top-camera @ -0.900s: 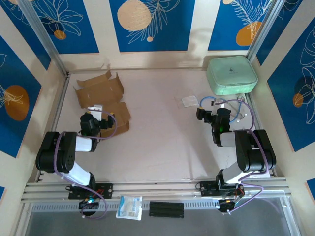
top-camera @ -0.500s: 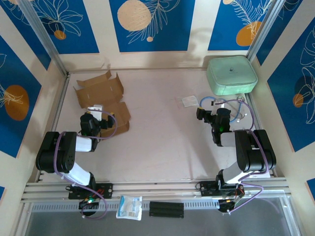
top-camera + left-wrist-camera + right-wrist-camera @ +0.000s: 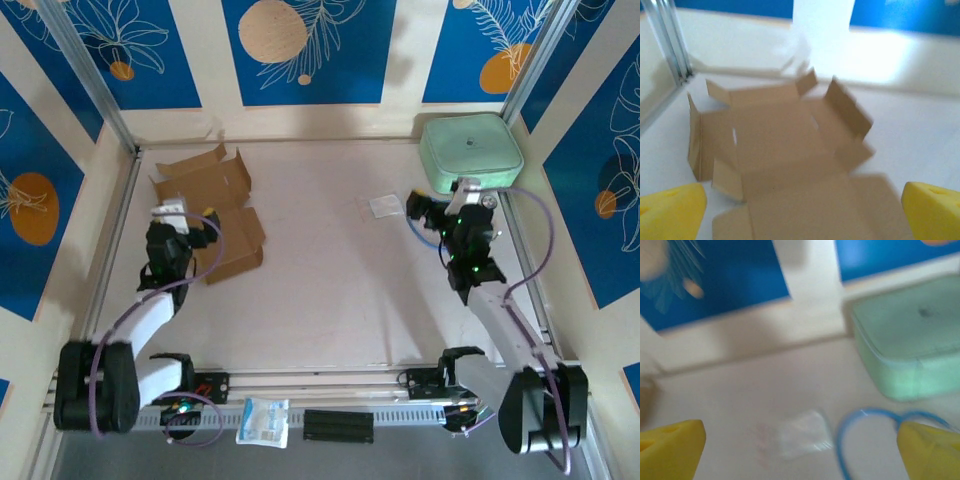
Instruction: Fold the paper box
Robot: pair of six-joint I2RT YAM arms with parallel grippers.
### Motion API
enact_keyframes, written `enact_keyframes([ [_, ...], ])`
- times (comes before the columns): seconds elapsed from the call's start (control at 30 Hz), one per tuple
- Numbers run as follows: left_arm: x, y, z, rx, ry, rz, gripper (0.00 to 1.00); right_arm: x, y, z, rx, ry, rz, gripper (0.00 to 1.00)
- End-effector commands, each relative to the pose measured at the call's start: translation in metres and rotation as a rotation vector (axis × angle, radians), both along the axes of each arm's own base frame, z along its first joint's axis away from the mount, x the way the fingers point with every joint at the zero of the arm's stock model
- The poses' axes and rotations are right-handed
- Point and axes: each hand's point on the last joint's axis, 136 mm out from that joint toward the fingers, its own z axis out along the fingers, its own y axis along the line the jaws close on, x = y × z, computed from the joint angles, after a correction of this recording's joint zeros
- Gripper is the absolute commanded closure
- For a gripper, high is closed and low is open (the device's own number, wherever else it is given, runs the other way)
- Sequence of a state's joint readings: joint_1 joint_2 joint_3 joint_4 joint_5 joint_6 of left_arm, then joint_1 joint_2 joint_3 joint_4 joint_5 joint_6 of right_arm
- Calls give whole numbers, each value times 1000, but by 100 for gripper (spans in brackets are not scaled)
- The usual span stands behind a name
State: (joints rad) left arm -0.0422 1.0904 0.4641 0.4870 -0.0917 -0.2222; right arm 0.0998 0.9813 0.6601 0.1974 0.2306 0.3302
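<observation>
The paper box (image 3: 205,200) lies as a flat brown die-cut sheet at the back left of the table, with some flaps raised. In the left wrist view the paper box (image 3: 790,160) spreads out just ahead of and below my jaws. My left gripper (image 3: 188,215) hangs open over the sheet's near part, yellow fingertips (image 3: 670,210) wide apart, nothing between them. My right gripper (image 3: 440,204) stands open at the back right, far from the sheet, above a small clear bag (image 3: 805,435). Its yellow fingertips (image 3: 932,452) hold nothing.
A mint-green rounded case (image 3: 470,152) sits in the back right corner, right beside the right gripper. A blue cable loop (image 3: 839,440) lies by the clear bag (image 3: 384,206). A white packet (image 3: 264,420) and a black bar (image 3: 338,425) rest on the front rail.
Both arms have raised their grippers. The left gripper moved up and left over the sheet; the right gripper moved up near the green case. Both stay open.
</observation>
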Motion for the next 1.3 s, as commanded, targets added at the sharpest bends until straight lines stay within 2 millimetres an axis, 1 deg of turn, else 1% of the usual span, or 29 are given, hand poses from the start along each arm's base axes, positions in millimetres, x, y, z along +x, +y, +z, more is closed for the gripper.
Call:
enact_keyframes([
  [0.0, -22, -20, -9, -381, 265, 79, 0, -25, 69, -19, 134, 312, 249, 1],
  [0.03, -26, -33, -8, -432, 327, 54, 0, -26, 94, -13, 120, 345, 338, 2],
  [0.07, -30, -53, -7, -458, 394, 2, 1, -28, 124, -10, 100, 395, 435, 1],
  [0.1, -35, -70, -8, -456, 466, -48, 1, -29, 153, -10, 77, 453, 528, 2],
  [0.13, -39, -80, -11, -438, 531, -75, 2, -31, 176, -8, 57, 500, 598, 2],
  [0.17, -43, -88, -14, -408, 603, -100, 3, -29, 202, -11, 29, 562, 670, 1],
  [0.2, -46, -90, -19, -386, 668, -110, 4, -27, 224, -17, -7, 618, 722, 2],
  [0.23, -47, -88, -24, -362, 705, -100, 5, -22, 240, -23, -34, 653, 749, 2],
  [0.3, -44, -75, -35, -316, 745, -55, 6, -3, 270, -38, -87, 693, 772, 2],
  [0.37, -36, -56, -48, -305, 767, -5, 7, 21, 292, -50, -108, 700, 770, 2],
  [0.4, -30, -42, -56, -304, 781, 38, 7, 33, 303, -61, -121, 720, 766, 2],
  [0.43, -23, -29, -62, -300, 790, 75, 7, 42, 311, -67, -123, 734, 765, 5],
  [0.47, -16, -12, -67, -294, 801, 125, 7, 48, 318, -72, -125, 756, 760, 6],
  [0.53, -2, 17, -78, -255, 830, 207, 7, 53, 332, -78, -126, 771, 776, 7],
  [0.6, 11, 49, -85, -210, 844, 295, 7, 49, 341, -79, -137, 760, 799, 7],
  [0.63, 19, 59, -84, -206, 841, 313, 7, 46, 343, -80, -144, 757, 806, 7],
  [0.7, 36, 78, -89, -195, 840, 344, 7, 37, 342, -83, -150, 767, 818, 6],
  [0.87, 85, 109, -98, -189, 871, 360, 8, 9, 330, -83, -115, 780, 835, 6],
  [0.9, 95, 115, -98, -192, 868, 363, 11, 4, 326, -79, -105, 771, 838, 6],
  [0.93, 103, 120, -98, -192, 862, 368, 11, -1, 324, -79, -100, 772, 844, 6],
  [1.0, 118, 131, -95, -189, 853, 386, 12, -11, 319, -71, -92, 761, 855, 6],
  [1.07, 127, 138, -97, -194, 873, 393, 14, -19, 313, -65, -96, 755, 859, 6],
  [1.13, 130, 142, -102, -190, 905, 393, 16, -26, 306, -58, -99, 742, 859, 6],
  [1.23, 131, 144, -111, -187, 947, 393, 29, -35, 300, -47, -92, 710, 863, 6],
  [1.27, 131, 144, -113, -187, 951, 387, 36, -37, 298, -42, -85, 700, 867, 6],
])
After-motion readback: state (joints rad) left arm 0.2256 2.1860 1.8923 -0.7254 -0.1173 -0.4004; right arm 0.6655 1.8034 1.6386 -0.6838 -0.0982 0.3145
